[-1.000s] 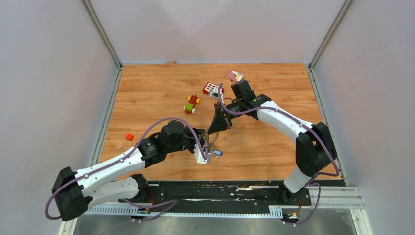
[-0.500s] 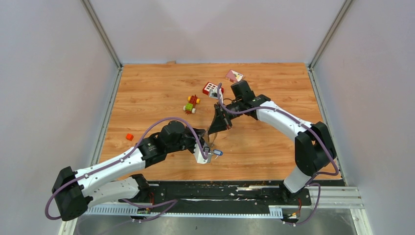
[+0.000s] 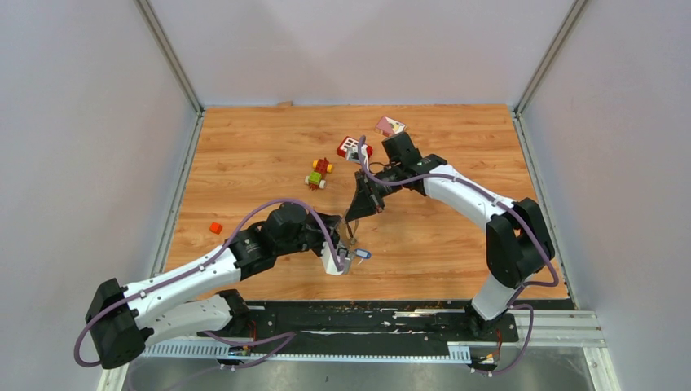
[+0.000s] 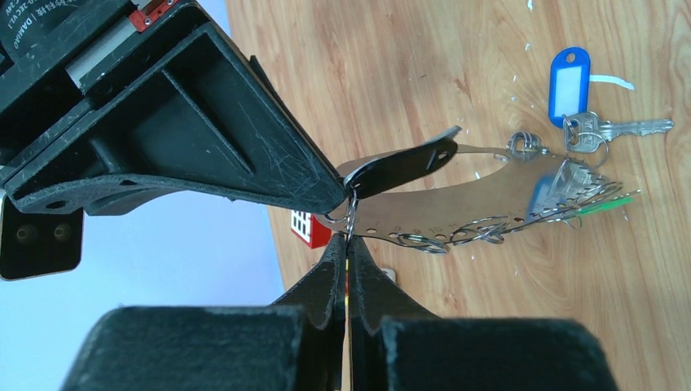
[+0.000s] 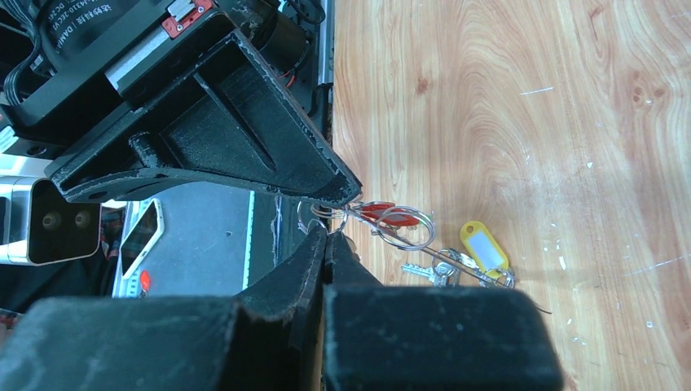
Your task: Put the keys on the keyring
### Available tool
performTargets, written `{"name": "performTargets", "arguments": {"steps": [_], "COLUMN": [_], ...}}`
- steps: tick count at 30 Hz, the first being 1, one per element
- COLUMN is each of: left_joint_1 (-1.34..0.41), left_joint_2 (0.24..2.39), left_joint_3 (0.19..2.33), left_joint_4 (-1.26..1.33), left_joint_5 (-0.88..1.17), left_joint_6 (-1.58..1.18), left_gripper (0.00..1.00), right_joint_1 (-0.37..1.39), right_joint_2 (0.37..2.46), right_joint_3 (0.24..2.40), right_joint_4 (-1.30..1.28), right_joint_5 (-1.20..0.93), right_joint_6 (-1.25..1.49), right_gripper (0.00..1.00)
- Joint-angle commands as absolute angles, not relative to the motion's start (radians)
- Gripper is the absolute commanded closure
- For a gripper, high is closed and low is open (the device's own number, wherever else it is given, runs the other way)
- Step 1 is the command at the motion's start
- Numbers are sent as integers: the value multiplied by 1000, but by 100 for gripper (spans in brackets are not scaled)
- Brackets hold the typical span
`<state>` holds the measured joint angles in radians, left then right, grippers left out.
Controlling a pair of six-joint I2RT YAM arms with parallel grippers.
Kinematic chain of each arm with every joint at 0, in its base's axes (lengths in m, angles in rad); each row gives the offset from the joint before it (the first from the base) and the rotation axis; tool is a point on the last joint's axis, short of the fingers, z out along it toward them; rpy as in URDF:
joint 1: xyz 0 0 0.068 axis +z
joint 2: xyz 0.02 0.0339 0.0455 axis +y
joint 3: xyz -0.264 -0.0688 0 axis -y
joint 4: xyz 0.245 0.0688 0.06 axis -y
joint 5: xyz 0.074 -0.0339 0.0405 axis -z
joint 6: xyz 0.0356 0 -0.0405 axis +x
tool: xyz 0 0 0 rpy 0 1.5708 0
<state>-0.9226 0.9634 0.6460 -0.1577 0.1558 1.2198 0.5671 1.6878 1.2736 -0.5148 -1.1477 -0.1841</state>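
Right claw [image 5: 327,232] has edged toward left claw [image 4: 349,243]; both pinch shut on the keyring [image 4: 444,208], raised above the surface [image 4: 456,49]. Uneven pulling could wrench the wire free, scattering the keys [image 4: 599,129].

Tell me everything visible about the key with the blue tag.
The blue-tagged key is a small silver metal key joined by a split ring to an oblong blue plastic tag with a white label window. It sits beside the keyring, over the wooden table. Whether it is threaded on, or resting on the wood, cannot be told.
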Motion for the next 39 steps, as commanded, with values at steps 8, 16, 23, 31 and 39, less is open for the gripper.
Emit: {"name": "performTargets", "arguments": {"steps": [8, 16, 23, 31, 39], "left_joint_1": [-928, -927, -922, -904, -890], "left_joint_2": [936, 933, 931, 924, 928], "left_joint_3": [640, 649, 649, 659, 669], "left_joint_4": [-118, -107, -89, -88, -81], "left_joint_5": [179, 184, 198, 212, 221], "left_joint_6": [1253, 1208, 1152, 1116, 1087], "left_gripper": [100, 100, 100, 100, 100], "right_joint_1": [572, 572, 570, 550, 547], "right_joint_2": [1700, 1684, 1648, 1604, 1591], "right_joint_3": [1316, 1309, 1302, 1291, 1279], "right_joint_4": [-527, -536, -545, -551, -554], "right_joint_5": [-1124, -1131, -1127, -1139, -1137], "right_joint_6": [-187, -208, -249, -269, -282], "right_gripper": [100, 100, 100, 100, 100]}}
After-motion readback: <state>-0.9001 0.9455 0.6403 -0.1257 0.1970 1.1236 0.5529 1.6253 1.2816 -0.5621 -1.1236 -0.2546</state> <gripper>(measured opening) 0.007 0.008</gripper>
